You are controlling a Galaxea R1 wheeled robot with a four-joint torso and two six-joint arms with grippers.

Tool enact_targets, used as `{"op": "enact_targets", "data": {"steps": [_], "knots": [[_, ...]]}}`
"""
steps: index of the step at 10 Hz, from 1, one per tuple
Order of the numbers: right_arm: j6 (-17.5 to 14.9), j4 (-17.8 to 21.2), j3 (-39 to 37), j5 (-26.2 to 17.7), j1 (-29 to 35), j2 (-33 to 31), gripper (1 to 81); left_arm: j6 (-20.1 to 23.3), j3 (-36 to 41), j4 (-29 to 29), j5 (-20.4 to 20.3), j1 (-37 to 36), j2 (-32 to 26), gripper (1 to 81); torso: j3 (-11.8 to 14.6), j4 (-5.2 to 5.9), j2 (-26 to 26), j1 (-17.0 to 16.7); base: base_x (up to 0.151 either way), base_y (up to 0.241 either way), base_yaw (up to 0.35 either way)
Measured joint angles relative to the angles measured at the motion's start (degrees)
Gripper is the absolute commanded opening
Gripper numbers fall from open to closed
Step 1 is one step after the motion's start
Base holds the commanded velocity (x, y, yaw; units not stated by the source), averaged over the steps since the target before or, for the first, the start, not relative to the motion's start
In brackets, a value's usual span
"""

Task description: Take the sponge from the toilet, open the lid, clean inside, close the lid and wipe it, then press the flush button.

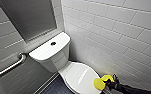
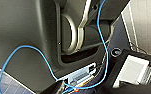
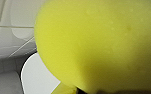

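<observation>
The tiled wall (image 1: 111, 30) backs the white toilet (image 1: 51, 53), whose lid (image 1: 79, 76) lies shut over the bowl. Just beside the toilet's front rim, the right pincer (image 1: 109, 80) is clamped around the yellow sponge (image 1: 100, 83). The flush button (image 1: 53, 43) sits atop the toilet's tank.

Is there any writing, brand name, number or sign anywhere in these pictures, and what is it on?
No text can be read in any view.
The toilet, flush button and sponge show no brand or mark.
The pale box in the left wrist view: any marking is too blurred to read.
</observation>
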Motion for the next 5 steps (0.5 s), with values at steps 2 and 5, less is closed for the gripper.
{"op": "enact_targets", "data": {"steps": [2,5], "knots": [[-0.39,-0.69,6.47,-0.35,-2.4,-4.74,1.0,0.02,0.0,0.02,0.0,0.02,0.0,81.1,0.0,0.0,0.0,0.0,0.0,0.0,0.0],[-0.49,-5.44,15.96,-1.21,-4.47,-10.97,1.0,0.07,0.0,0.02,0.0,0.02,0.05,81.1,0.0,0.0,-0.02,0.0,0.0,0.0,0.0]]}}
